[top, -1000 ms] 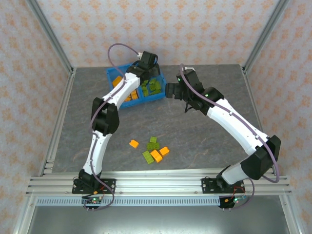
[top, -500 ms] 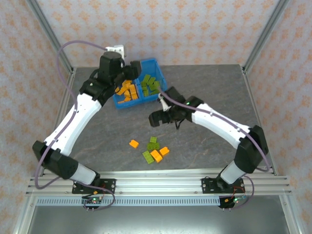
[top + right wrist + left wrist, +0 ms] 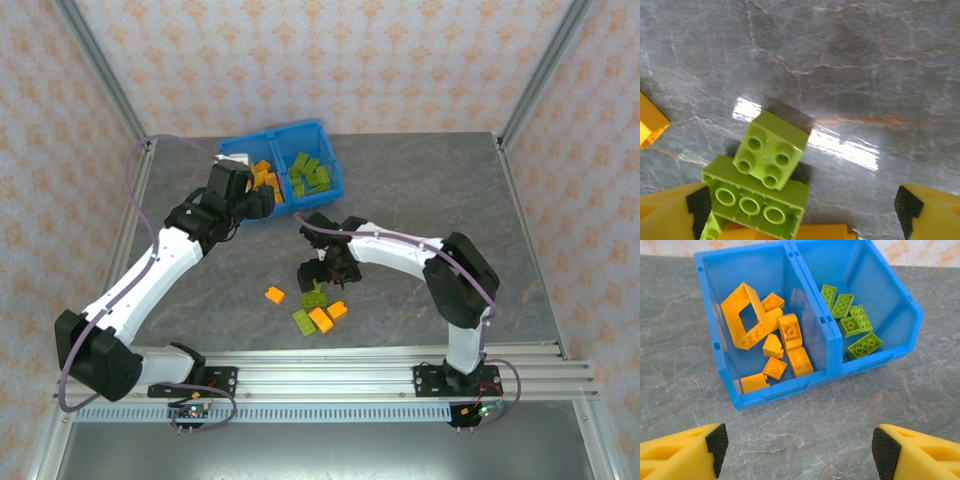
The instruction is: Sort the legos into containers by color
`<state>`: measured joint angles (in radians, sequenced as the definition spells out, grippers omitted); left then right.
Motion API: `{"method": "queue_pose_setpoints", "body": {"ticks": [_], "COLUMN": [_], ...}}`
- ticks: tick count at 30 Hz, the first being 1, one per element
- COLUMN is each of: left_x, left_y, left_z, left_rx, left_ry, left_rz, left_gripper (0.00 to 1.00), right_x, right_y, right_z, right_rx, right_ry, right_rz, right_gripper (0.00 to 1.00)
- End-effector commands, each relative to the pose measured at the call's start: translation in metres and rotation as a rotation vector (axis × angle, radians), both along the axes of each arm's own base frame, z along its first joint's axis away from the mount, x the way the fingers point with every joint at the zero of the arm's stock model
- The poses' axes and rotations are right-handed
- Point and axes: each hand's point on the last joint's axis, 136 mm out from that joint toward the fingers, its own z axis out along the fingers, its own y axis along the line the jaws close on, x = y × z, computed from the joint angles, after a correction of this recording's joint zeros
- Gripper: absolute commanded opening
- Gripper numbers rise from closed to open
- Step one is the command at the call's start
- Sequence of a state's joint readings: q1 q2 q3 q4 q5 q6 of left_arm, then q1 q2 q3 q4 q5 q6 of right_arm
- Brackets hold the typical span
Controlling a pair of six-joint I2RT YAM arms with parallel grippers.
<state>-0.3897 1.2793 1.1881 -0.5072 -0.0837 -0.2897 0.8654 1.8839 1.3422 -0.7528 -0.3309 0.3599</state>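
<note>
The blue bin [image 3: 272, 133] stands at the back of the table; in the left wrist view the bin [image 3: 790, 382] holds several orange legos [image 3: 790, 331] in its left compartment and several green legos [image 3: 859, 335] in its right. My left gripper [image 3: 264, 201] [image 3: 800, 447] hovers open just in front of the bin, with nothing between its fingers. My right gripper [image 3: 313, 278] [image 3: 802, 205] is open low over the loose pile. A square green brick [image 3: 772, 150] leans on a longer green brick [image 3: 757, 200] by its left pad [image 3: 699, 205].
Loose bricks lie in the middle front: an orange one [image 3: 274, 295] apart on the left, green ones [image 3: 303, 321] and orange ones [image 3: 321, 319] close together. Metal frame posts [image 3: 110, 90] edge the table. Bare grey table lies to the right of the pile.
My left gripper has pulled back from over the bin to just in front of it, jaws wider. My right arm has swung from beside the bin down onto the loose pile.
</note>
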Motion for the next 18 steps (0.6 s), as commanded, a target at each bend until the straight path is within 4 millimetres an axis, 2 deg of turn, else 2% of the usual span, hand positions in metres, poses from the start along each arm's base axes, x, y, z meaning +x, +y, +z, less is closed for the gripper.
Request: {"method": "queue_pose_setpoints", "body": {"ticks": [1, 3, 7, 10, 18], "left_x": [-0.001, -0.002, -0.002, -0.001, 0.003], "left_y": [0.007, 0.008, 0.009, 0.007, 0.000], "left_z": [0.013, 0.012, 0.010, 0.009, 0.004], "left_rx": [0.001, 0.017, 0.026, 0.018, -0.009], "left_ry": [-0.052, -0.045, -0.040, -0.041, -0.029], "left_rz": [0.013, 0.008, 0.004, 0.001, -0.013], "left_gripper": [0.81, 0.81, 0.82, 0.82, 0.83], "right_x": [0.014, 0.014, 0.019, 0.019, 0.017], "right_y": [0.015, 0.016, 0.005, 0.001, -0.001], "right_z": [0.004, -0.003, -0.017, -0.022, -0.022], "right_rx": [-0.039, -0.088, -0.166, -0.189, -0.193], "right_ry": [-0.074, -0.089, -0.104, -0.103, -0.099], "right_rz": [-0.059, -0.066, -0.130, -0.139, -0.128], "right_gripper": [0.95, 0.93, 0.76, 0.68, 0.33]}}
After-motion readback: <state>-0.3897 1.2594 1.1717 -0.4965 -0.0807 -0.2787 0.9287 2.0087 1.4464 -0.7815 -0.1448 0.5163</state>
